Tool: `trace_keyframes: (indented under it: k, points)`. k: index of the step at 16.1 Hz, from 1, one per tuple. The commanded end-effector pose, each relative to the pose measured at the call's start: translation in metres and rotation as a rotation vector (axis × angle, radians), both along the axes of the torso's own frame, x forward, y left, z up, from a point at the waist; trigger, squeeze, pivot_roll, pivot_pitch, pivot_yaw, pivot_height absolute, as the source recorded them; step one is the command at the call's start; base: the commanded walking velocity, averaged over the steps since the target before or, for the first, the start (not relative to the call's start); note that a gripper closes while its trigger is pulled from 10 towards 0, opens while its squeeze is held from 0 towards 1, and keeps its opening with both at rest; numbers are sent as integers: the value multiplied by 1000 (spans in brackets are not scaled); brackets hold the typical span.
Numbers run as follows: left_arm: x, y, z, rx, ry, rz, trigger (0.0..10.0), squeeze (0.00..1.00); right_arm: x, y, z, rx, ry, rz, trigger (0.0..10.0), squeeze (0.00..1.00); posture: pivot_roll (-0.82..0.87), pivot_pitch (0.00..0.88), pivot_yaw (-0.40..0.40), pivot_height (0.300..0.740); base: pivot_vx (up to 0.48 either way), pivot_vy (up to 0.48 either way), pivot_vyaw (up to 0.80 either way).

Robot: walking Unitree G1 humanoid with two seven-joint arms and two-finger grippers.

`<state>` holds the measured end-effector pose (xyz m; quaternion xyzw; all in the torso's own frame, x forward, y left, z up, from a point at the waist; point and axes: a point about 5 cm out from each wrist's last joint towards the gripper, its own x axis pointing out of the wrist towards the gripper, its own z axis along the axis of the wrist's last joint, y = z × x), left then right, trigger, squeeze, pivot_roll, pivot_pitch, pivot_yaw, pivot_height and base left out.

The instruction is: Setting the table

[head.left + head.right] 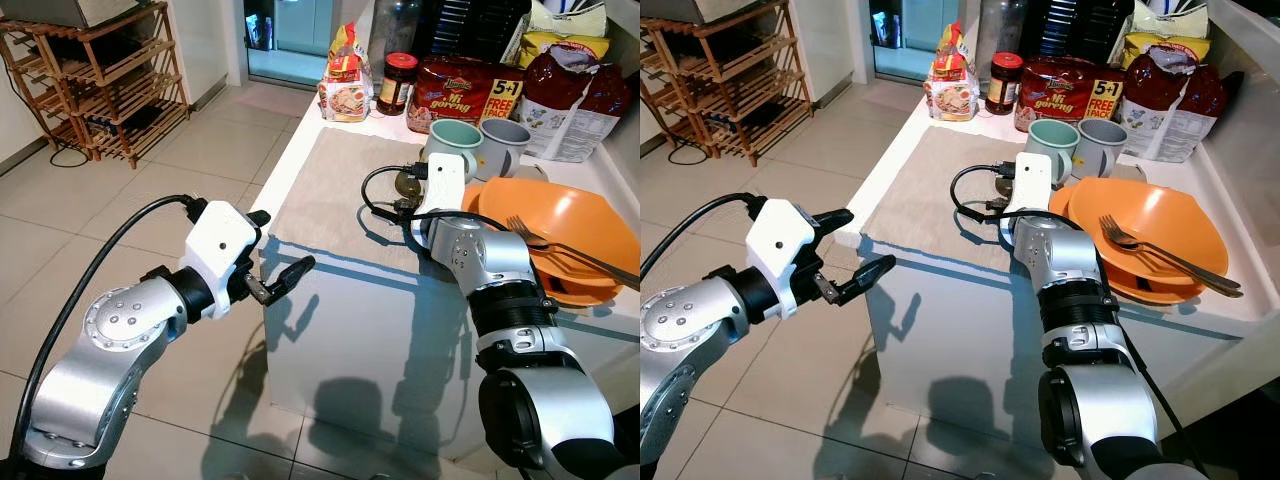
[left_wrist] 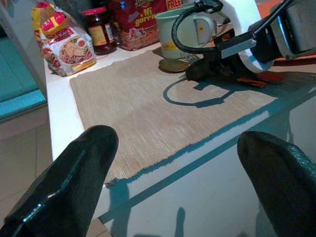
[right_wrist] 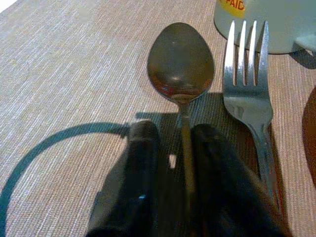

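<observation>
Task judged barely begun: spoon (image 3: 180,69) and a fork (image 3: 248,89) lie side by side on the placemat (image 1: 330,200), spoon handle btwn slightly open right gripper (image 3: 174,148) fingers. Orange bowls (image 1: 1150,225) (w/ 2nd fork) and mugs (image 1: 1080,145) remain unplaced. Left gripper (image 1: 272,255) is held wide open, empty, off the white counter's (image 1: 350,330) edge; tiled floor, wooden rack beyond.
</observation>
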<state>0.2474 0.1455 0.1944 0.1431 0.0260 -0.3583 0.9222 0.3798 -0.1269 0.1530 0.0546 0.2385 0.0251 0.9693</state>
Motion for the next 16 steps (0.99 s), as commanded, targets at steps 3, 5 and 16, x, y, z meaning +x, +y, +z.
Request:
trace_keyframes:
  k: [3, 5, 16]
  points:
    - [0, -2, 2, 0, -7, -14, 10000, 0, -1, 2, -3, 3, 34, 15, 0, 0, 53, 0, -45, 740, 0, 0, 0]
    - [0, -2, 2, 0, -6, -15, 10000, 0, -1, 1, -3, 3, 36, 13, 0, 0, 53, 0, -44, 740, 0, 0, 0]
    - [10, 9, 14, -57, -89, 108, 10000, 0, -7, 0, 34, 54, -166, 55, 0, 0, 52, 0, -51, 740, 0, 0, 0]
